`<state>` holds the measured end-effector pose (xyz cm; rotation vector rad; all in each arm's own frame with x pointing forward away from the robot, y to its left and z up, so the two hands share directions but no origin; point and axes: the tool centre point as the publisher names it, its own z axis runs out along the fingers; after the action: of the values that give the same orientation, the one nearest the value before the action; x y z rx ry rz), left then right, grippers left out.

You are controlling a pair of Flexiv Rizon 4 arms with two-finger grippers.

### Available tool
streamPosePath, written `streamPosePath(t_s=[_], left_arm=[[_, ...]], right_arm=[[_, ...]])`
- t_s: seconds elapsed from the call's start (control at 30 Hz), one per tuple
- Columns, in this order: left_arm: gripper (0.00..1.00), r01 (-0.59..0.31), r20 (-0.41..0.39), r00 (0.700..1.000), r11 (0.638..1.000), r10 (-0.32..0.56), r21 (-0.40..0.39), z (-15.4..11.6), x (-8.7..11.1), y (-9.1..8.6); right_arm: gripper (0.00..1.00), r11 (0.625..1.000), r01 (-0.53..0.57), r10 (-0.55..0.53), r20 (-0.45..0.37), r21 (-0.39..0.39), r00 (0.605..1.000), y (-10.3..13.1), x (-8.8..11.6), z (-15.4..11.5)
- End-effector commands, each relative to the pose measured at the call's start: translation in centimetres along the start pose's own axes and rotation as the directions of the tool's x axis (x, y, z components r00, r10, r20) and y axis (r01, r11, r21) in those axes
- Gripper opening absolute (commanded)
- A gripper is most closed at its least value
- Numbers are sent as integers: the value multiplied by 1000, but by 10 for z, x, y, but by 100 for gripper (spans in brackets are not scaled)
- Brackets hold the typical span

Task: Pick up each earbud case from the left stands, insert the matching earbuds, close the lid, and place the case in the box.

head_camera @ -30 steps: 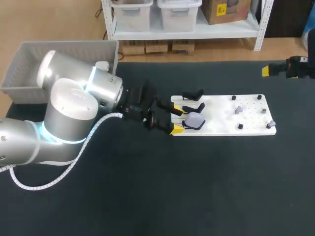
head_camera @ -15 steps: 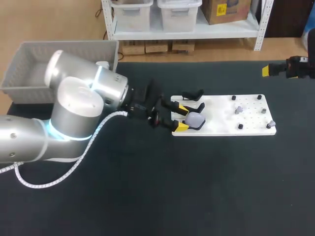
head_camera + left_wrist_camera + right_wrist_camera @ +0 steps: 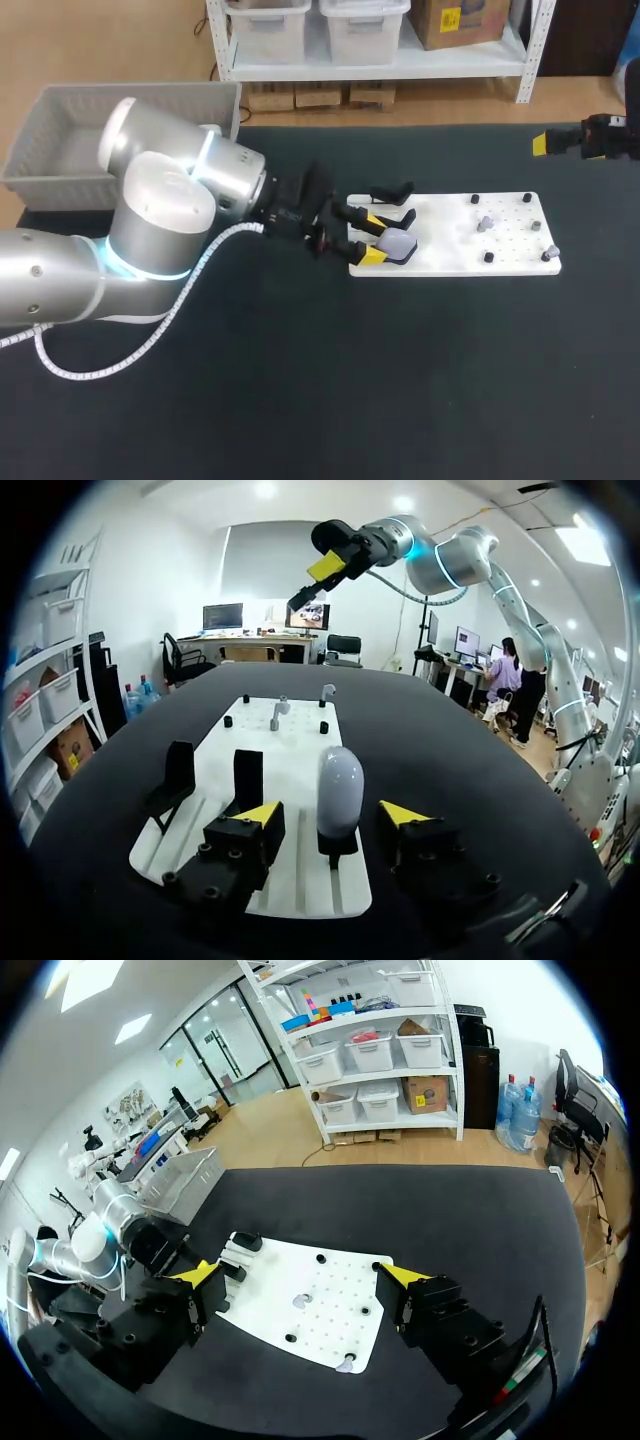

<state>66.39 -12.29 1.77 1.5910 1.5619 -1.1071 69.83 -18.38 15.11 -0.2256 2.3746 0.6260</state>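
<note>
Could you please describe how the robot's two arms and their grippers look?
The left arm is thick, rounded and silver-white, with glowing cyan rings at its joints; a white ribbed cable runs along it. The right arm has the same finish. The left gripper and right gripper are black and blocky, each with two yellow fingertips.

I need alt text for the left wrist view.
The open left end effector flanks a grey-lavender earbud case upright on its stand, not touching it. Two empty black stands are beside it on the white board.
</note>
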Motion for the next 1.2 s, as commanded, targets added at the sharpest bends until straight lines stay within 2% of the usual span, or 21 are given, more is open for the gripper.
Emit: streamPosePath(t_s=[0.03,0.43,0.5,0.87,0.97,1.13,1.17,1.2], left_arm=[[54,0,-3,1000,1000,0,14,4,-1,5],[49,2,-3,1000,1000,-2,25,9,-1,5],[45,1,-1,1000,1000,-1,26,9,-1,5],[44,-1,6,1000,999,1,33,11,-2,4],[38,-2,6,1000,999,2,35,12,-2,3],[36,-3,8,1000,999,2,38,13,0,2],[34,-3,9,1000,999,3,38,13,0,1],[28,-5,11,1000,999,4,38,13,-1,0]], right_arm=[[100,1000,1,-1,0,-5,1000,-1,0,0],[100,1000,1,-1,0,-5,1000,-1,0,0],[100,1000,1,-1,0,-5,1000,-1,0,0],[100,1000,1,-1,0,-5,1000,-1,0,0],[100,1000,1,-1,0,-5,1000,-1,0,0],[100,1000,1,-1,0,-5,1000,-1,0,0],[100,1000,1,-1,0,-5,1000,-1,0,0],[100,1000,1,-1,0,-5,1000,-1,0,0]])
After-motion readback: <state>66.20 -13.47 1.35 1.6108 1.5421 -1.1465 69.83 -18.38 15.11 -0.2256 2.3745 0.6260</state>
